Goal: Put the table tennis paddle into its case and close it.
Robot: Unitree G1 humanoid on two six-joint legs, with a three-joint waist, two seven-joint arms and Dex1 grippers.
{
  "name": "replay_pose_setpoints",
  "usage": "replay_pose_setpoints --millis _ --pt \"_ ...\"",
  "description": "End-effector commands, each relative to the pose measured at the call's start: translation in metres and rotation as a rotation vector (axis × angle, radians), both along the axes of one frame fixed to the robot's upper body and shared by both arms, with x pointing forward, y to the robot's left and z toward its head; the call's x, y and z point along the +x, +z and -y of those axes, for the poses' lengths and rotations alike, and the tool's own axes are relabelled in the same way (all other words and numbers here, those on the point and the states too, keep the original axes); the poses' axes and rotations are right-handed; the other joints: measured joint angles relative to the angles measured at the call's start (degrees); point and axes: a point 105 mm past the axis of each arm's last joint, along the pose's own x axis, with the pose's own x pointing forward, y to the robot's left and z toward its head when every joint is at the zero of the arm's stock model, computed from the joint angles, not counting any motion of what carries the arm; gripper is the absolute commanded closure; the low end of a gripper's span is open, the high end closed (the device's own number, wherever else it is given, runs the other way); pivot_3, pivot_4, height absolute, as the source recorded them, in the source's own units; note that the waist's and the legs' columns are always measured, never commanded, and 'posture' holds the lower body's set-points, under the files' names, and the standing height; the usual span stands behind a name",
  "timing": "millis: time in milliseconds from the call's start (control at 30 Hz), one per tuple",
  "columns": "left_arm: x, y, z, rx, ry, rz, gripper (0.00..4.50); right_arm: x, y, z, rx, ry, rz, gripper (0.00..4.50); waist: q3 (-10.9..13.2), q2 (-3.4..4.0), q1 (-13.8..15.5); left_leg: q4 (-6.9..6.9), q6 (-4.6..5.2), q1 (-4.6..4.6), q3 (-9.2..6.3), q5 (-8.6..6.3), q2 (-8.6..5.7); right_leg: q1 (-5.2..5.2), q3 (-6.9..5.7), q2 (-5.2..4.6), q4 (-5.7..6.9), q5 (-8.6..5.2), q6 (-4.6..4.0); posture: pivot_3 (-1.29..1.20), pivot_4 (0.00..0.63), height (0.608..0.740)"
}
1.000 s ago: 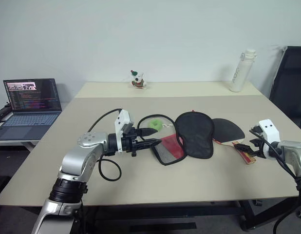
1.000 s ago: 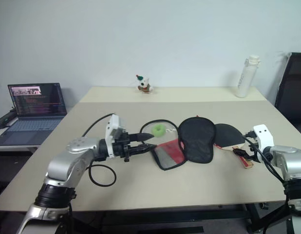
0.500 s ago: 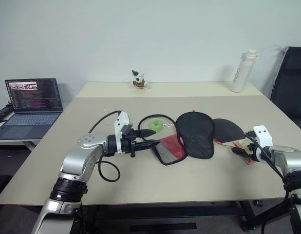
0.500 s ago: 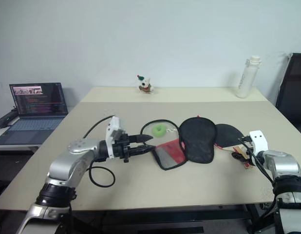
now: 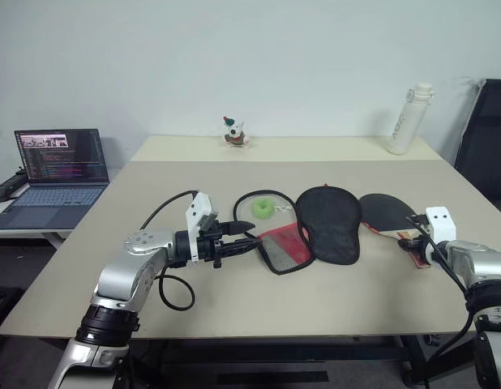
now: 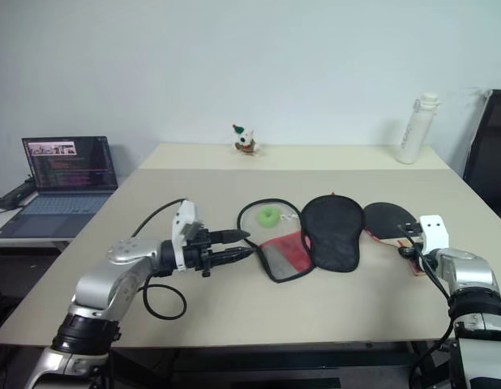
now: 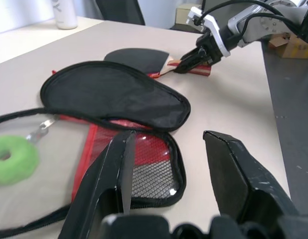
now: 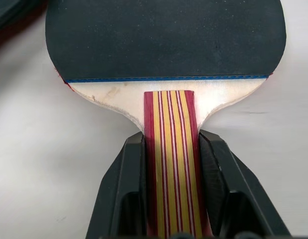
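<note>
A pale counter [image 5: 234, 308] carries everything, told from left to right. A laptop [image 5: 49, 174] sits open on a side desk at far left. The left hand [image 5: 249, 238] hovers just above the counter with its two black fingers spread, holding nothing, pointing at the case [image 5: 315, 231]. The case lies unzipped at the middle: a black fabric flap folded open to the right, and beside it a red panel with grey mesh. No paddle is inside it. A green ring [image 5: 263, 208] lies within the rim of the case's open left half. Right of the case, touching its flap, the paddle [image 5: 388, 215] lies flat: round black rubber face, pale wood neck, handle striped red and yellow. The right hand [image 8: 169, 199] pinches that handle between its fingers. A white bottle [image 5: 403, 130] stands at the far right corner.
</note>
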Motion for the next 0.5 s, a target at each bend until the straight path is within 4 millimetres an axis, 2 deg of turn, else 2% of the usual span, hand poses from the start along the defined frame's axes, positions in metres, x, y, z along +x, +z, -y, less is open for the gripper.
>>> replay_pose_setpoints --millis 33,133,200,233,333,500 --pt "-0.004 0.013 -0.004 -0.012 0.004 0.056 2.13 0.005 0.067 0.019 0.006 -0.068 0.205 3.44 0.10 0.14 -0.03 -0.03 0.00 -0.01 0.03 0.00 0.00 -0.02 0.03 -0.01 0.00 0.00 0.00 0.00 0.150 0.740" --pt "-0.003 0.012 -0.004 -0.013 0.008 0.051 2.13 0.006 0.100 -0.002 0.059 -0.023 0.290 3.44 0.14 0.18 -0.15 -0.09 0.00 -0.09 0.11 0.00 -0.01 -0.23 0.11 0.02 0.03 0.00 0.00 0.00 0.150 0.740" --pt "-0.003 0.011 -0.004 -0.013 0.007 0.049 2.13 0.006 0.111 -0.019 0.101 -0.002 0.320 3.44 0.14 0.18 -0.48 -0.11 0.00 -0.20 0.17 0.00 0.02 -0.45 0.20 0.09 0.13 0.00 -0.01 0.00 0.150 0.740" --pt "-0.004 0.011 -0.003 -0.013 0.003 0.046 2.13 0.006 0.114 -0.033 0.121 0.025 0.328 3.44 0.14 0.18 -0.61 -0.11 0.00 -0.24 0.23 0.00 0.05 -0.57 0.27 0.12 0.20 0.00 -0.01 0.00 0.150 0.740" --pt "-0.005 0.010 -0.001 -0.010 -0.010 0.039 2.13 0.004 0.116 -0.073 0.186 0.076 0.343 3.44 0.14 0.18 -0.99 -0.09 0.00 -0.32 0.33 0.00 0.13 -0.83 0.48 0.23 0.44 0.00 -0.02 0.00 0.150 0.740" --pt "-0.004 0.010 0.000 -0.010 -0.014 0.039 2.13 0.001 0.103 -0.131 0.271 0.122 0.326 3.44 0.14 0.19 -0.54 0.04 0.01 -0.31 0.37 0.01 0.08 -0.93 0.60 0.21 0.76 0.00 -0.02 0.00 0.150 0.740"
